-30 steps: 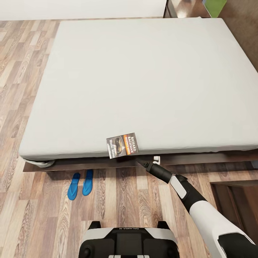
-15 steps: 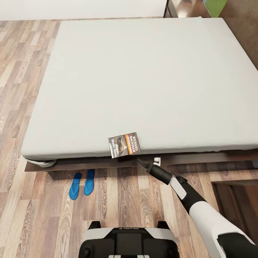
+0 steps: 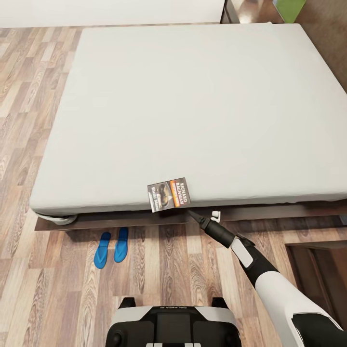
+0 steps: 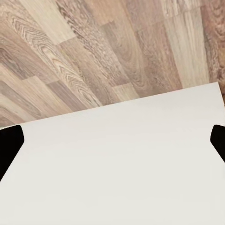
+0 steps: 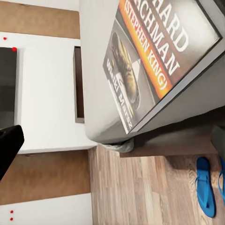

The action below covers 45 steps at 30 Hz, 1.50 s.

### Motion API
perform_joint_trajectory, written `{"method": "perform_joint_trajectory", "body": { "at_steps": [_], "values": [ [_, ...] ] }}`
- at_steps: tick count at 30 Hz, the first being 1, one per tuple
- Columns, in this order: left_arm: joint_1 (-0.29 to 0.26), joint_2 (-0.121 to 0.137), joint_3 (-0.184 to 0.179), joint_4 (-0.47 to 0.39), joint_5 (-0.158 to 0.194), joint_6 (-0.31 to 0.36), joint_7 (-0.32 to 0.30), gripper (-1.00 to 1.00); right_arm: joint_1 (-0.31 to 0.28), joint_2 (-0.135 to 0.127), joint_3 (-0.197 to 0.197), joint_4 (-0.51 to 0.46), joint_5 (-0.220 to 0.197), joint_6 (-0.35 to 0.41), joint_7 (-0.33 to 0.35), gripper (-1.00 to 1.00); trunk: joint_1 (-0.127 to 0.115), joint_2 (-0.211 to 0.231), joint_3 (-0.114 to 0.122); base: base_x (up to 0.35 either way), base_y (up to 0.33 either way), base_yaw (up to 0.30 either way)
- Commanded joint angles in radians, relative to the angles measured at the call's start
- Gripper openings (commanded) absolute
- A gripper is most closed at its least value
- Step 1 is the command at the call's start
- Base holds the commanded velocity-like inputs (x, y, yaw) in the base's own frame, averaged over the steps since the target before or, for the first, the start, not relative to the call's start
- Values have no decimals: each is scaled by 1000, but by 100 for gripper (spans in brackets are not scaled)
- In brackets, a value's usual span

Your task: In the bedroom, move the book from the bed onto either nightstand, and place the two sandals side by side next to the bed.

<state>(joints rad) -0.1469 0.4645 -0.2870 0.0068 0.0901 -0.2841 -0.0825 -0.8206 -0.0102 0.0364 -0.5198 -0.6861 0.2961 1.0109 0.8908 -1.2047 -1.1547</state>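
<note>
The thin dark paperback book with an orange band (image 3: 168,194) is seen overhanging the pale grey-white mattress (image 3: 183,106) edge, just beside the spread right claw (image 3: 204,217), so it could be knocked to the floor.

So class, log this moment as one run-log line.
book: at bed edge | right claw: near book, not gripping | sandals: paired on floor
</note>
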Motion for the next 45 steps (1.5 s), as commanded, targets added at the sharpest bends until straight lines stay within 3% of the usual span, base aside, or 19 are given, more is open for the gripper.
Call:
{"method": "perform_joint_trajectory", "body": {
  "at_steps": [1, 45],
  "values": [
    [0, 0, -6, 1, 10, -3, -5, 100, 0, -1, 2, 0, -10, 9, 1, 100, 0, 0, 0, -1, 37, 0],
    [0, 0, -7, 1, 10, -3, 7, 100, -1, -13, -9, 1, -12, 8, 8, 100, 0, 0, 0, 0, 38, 0]
  ]
}}
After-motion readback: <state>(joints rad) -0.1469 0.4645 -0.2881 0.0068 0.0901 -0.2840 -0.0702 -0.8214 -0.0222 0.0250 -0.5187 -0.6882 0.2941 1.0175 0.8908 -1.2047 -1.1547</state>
